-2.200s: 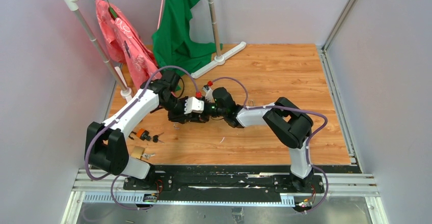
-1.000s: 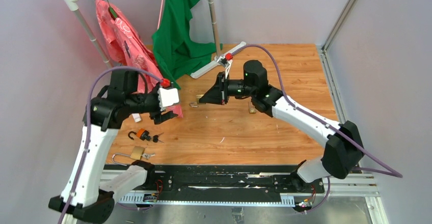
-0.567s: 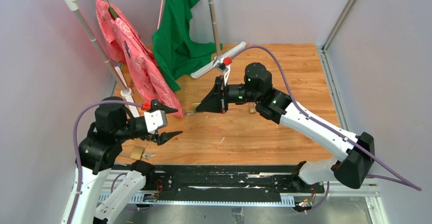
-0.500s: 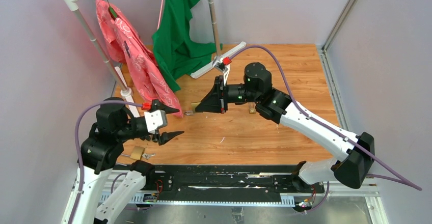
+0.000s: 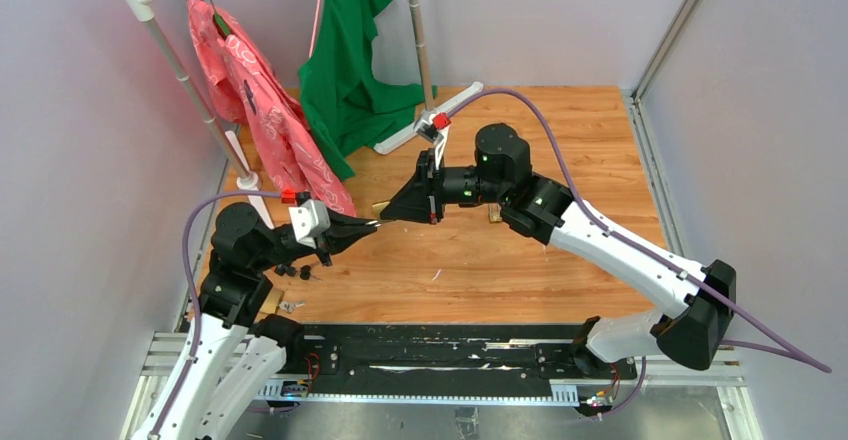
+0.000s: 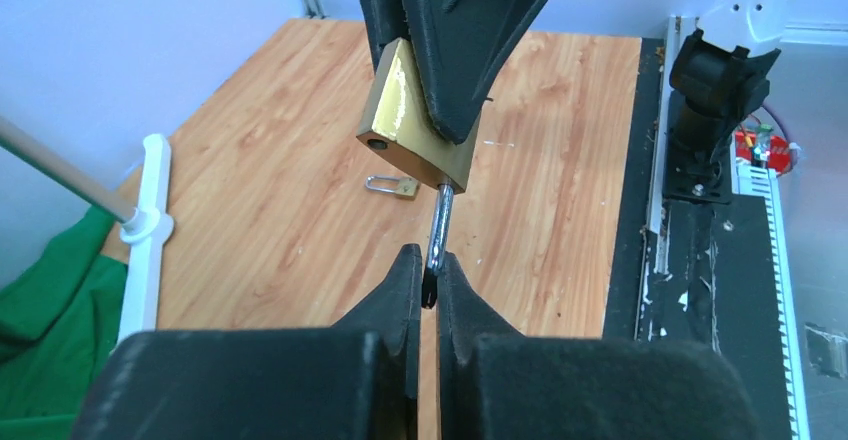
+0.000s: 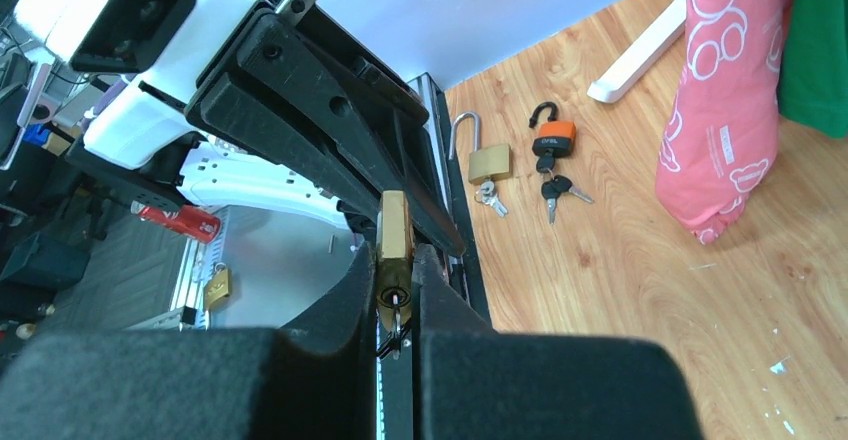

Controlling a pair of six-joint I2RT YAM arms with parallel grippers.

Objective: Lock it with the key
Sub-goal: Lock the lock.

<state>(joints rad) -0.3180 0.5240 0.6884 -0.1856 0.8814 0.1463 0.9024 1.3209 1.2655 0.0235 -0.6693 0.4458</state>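
Padlock (image 6: 415,125), upper centre: clamped in right gripper (image 6: 455,110), shackle presented outward. Shackle (image 6: 439,222), frame centre: pinched by left gripper (image 6: 424,285).

The right gripper (image 7: 396,290) clamps a brass padlock (image 7: 393,245), key ring (image 7: 392,335) hanging beneath, with the left gripper (image 7: 375,175) just beyond and two spare padlocks (image 7: 520,155) on the floor farther off.
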